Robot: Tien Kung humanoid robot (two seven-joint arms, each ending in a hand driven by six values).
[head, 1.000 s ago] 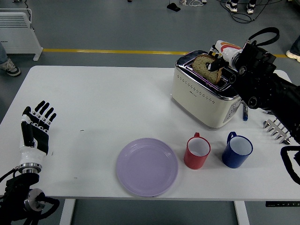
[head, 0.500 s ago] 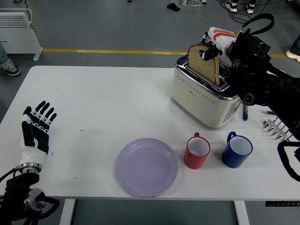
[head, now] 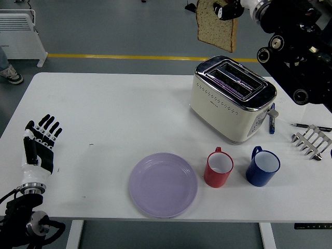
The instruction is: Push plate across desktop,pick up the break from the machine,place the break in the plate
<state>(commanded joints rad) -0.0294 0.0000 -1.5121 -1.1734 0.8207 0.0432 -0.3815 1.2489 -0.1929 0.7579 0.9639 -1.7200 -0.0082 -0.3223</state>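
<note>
At the far left, the left hand (head: 40, 146) hovers above the white table (head: 114, 114) near its near-left corner, fingers spread and holding nothing. To its right, near the front edge, lies the lilac plate (head: 163, 183), bare and well apart from the left hand. Just right of the plate stands a red mug (head: 219, 167), and beside that a blue mug (head: 263, 166).

Behind the mugs sits the cream two-slot toaster (head: 232, 98); both slots show no bread. High above it, at the picture's top edge, hangs the slice of brown bread (head: 217, 26), pinched near its upper edge by the right hand (head: 228, 10), whose black arm fills the upper right corner. The slice hangs roughly upright, clear of the toaster. At the far right lie a metal toast rack (head: 312, 140), a blue pen (head: 271, 124) against the toaster's side, and a black pen (head: 310, 126).

By my reading, the pick-up step is done and the carry to the plate is in hand. The next move calls for swinging the slice leftward and toward the table's near edge, past the red mug, lowering it over the plate's middle, and releasing the pinch only once the bread is low enough to drop flat.
</note>
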